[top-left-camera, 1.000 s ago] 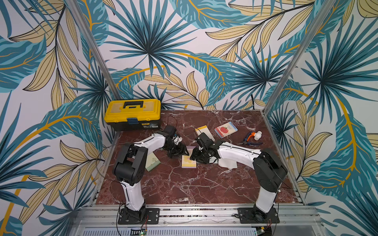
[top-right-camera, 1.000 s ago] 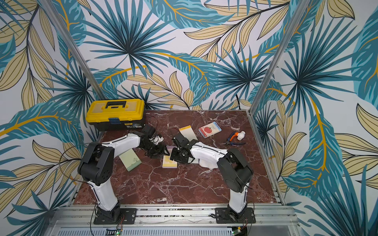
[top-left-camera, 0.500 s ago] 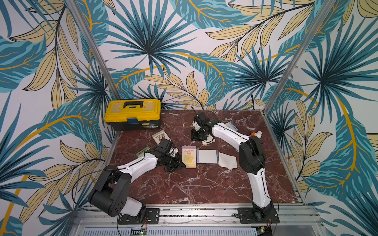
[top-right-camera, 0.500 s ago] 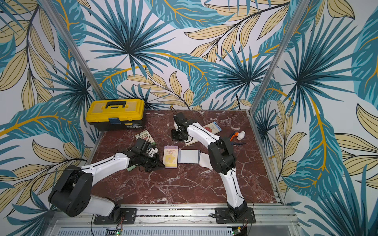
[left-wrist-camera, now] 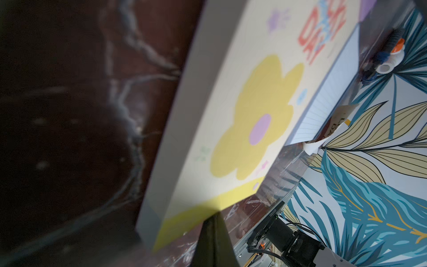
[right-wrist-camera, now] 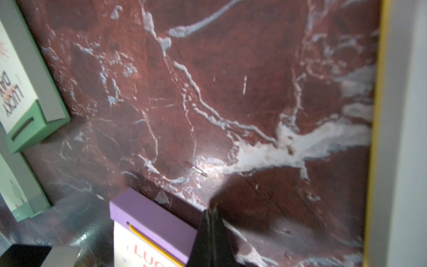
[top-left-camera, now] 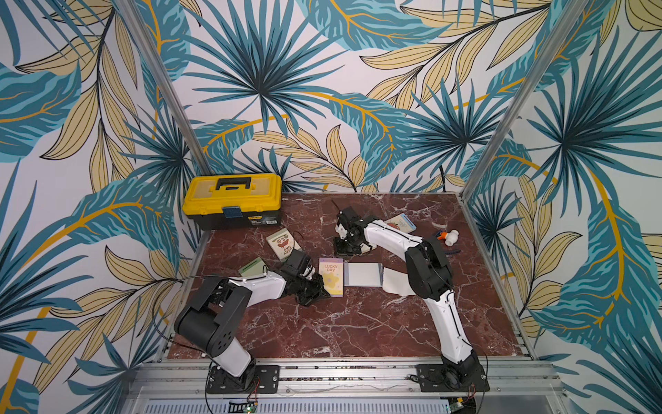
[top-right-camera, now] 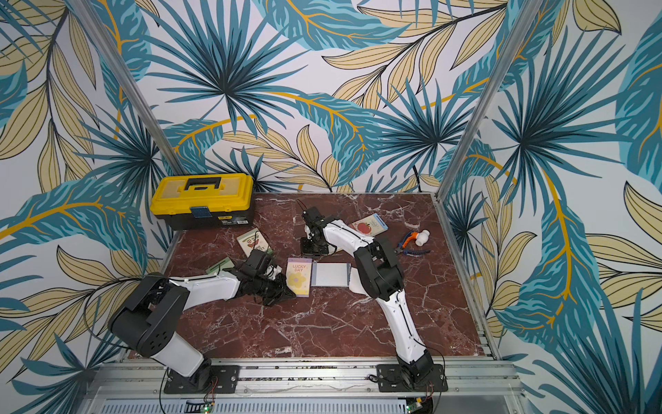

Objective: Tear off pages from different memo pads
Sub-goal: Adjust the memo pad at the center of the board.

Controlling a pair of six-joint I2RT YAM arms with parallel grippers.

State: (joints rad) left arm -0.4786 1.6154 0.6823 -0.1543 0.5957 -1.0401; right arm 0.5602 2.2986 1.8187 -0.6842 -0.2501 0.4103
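1. Table (top-left-camera: 358, 329): polished red marble. It is probably slippery, so a light pad is likely to slide on it unless pinned.
2. Toolbox (top-left-camera: 232, 200): yellow, lid down, in the far left corner. It has no part in the task.
3. Flower pad (top-left-camera: 331, 276): lies in the middle of the table with its "LUCKY DAY" cover up and a lilac band at its far end. It is probably a light, stiff block. The band looks like the glued edge, so a sheet is best lifted at a near corner and peeled toward the band while the block is pressed down.
4. Lined pad (top-left-camera: 363, 274): lies flat, just right of the flower pad. The green pad (top-left-camera: 252, 267) and house pad (top-left-camera: 283, 243) lie to the left, and the apple pad (top-left-camera: 400, 224) lies far right. All likely handle alike.
5. Loose page (top-left-camera: 393, 285): a single pale sheet right of the lined pad, partly hidden by the right arm, with one edge curled. It looks thin and limp, likely to crease or rip under a hard pinch.
6. Left gripper (left-wrist-camera: 214, 222): sits low at the near left corner of the flower pad, fingers together. Whether a sheet is caught between them cannot be told.
7. Right gripper (right-wrist-camera: 211, 215): just beyond the far end of the flower pad, pointing down at bare marble. Its fingers are together, with nothing seen between them.
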